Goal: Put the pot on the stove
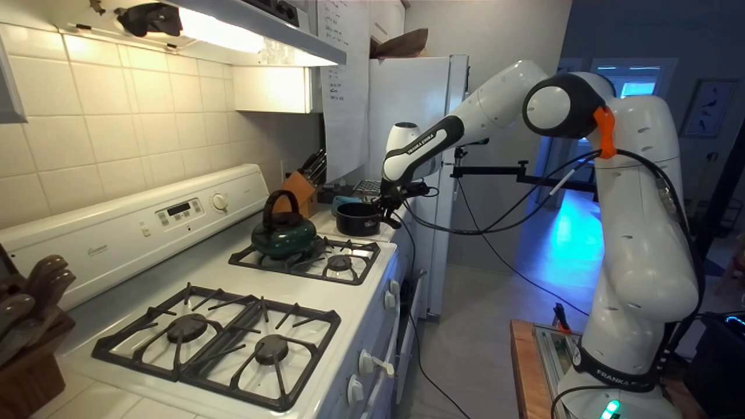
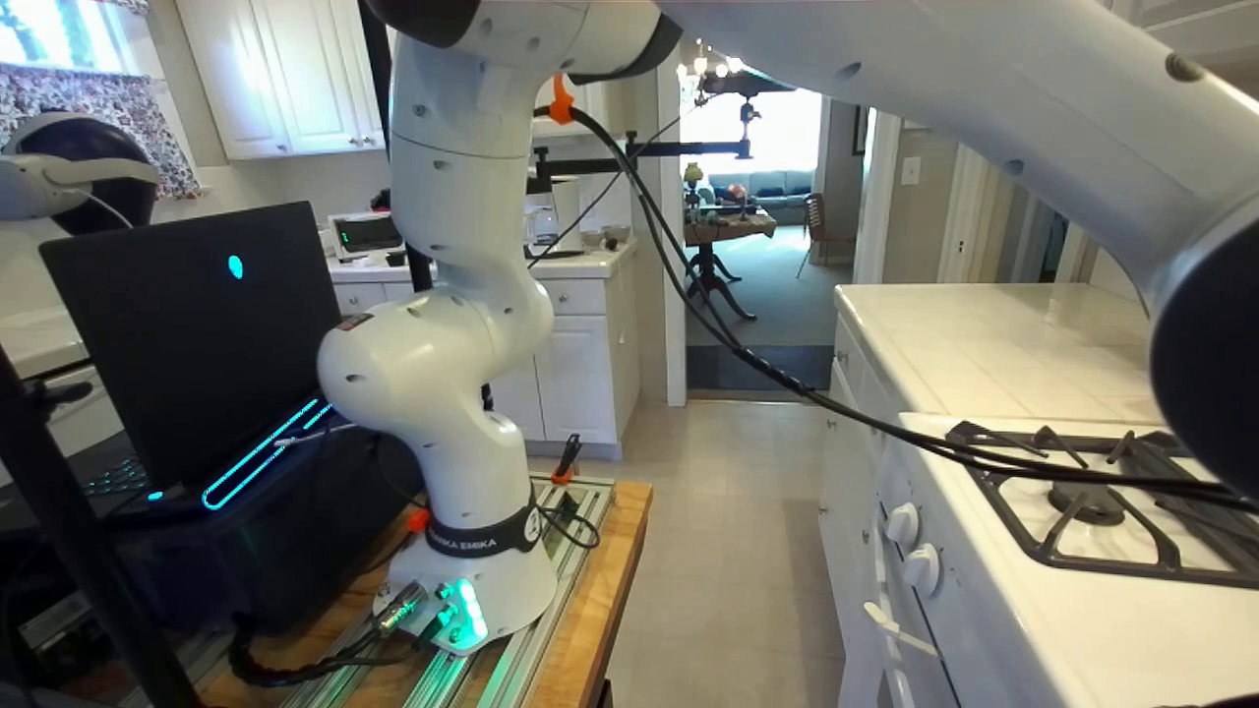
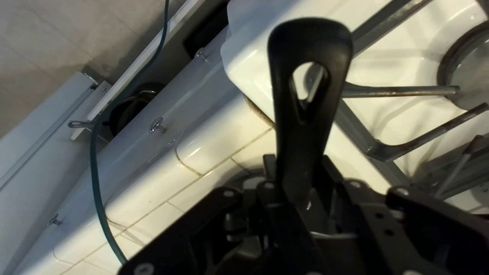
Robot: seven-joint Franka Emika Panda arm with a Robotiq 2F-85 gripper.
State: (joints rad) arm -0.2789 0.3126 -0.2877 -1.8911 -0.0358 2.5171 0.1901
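The small black pot (image 1: pixel 357 220) is over the white counter just beyond the stove's far end in an exterior view; I cannot tell whether its base touches the counter. In the wrist view its black handle (image 3: pixel 305 99) points up between the fingers. My gripper (image 1: pixel 386 210) is part open around that handle, one finger on each side, also in the wrist view (image 3: pixel 296 168). The pot's body is mostly hidden behind the gripper there. The white stove (image 1: pixel 262 286) with black grates shows in both exterior views (image 2: pixel 1092 629) and at the right of the wrist view (image 3: pixel 252 72).
A dark green kettle (image 1: pixel 284 238) stands on the far back burner. A knife block (image 1: pixel 300 195) is behind the pot, another knife block (image 1: pixel 32 331) at the near left. A range hood (image 1: pixel 273 29) hangs above. A fridge (image 1: pixel 407 110) stands past the counter. Cables hang from the arm.
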